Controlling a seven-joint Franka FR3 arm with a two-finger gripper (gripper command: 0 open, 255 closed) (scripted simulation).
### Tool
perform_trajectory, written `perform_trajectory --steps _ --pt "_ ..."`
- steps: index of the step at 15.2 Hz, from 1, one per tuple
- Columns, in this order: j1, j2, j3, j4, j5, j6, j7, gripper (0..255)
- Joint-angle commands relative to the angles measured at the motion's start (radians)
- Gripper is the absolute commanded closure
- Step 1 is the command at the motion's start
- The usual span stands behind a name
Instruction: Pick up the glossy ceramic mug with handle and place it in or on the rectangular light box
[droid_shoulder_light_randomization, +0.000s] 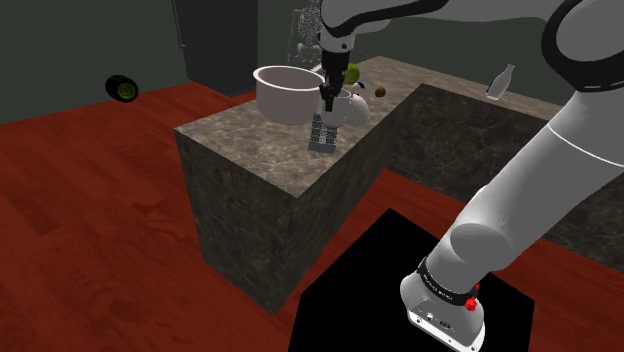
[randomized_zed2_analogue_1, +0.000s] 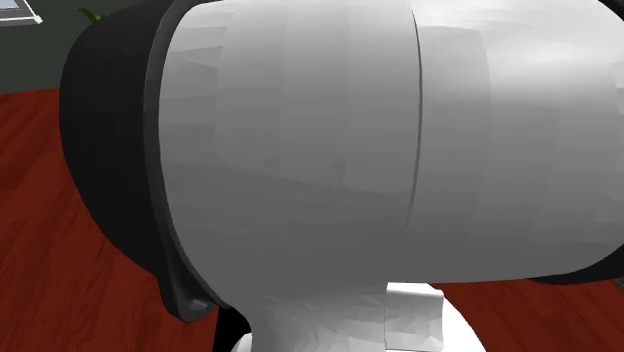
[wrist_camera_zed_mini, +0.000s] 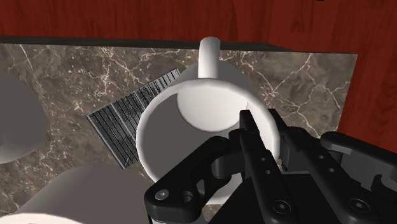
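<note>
Wrist view takes in the open mouth of one white mug, glossy and smooth, round, with a single loop handle. The jaws are pinching its wall: one black finger sits inside the rim and the other outside, roughly a quarter turn round the rim from the handle. Part of the mug covers one dark grey ribbed rectangular slab, whose surface is lined with fine parallel ridges. Whether the mug touches the slab or the bench I cannot tell. The bench is dark stone with pale veins. In the shoulder view the mug hangs in the jaws at 4 o'clock from one large round white bowl, just beside it. The slab lies at the mug's 7 o'clock on the bench. One pale bottle stands well apart at the mug's 3 o'clock. Red-brown wooden floor surrounds the bench.
</note>
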Motion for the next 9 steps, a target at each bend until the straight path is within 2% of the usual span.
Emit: perform_trajectory --steps 1,9 --pt "-0.007 0.024 -0.008 0.042 0.001 -0.017 -0.017 255" --pt "-0.075 0.281 -0.072 0.385 0.029 -0.093 -0.16 255"
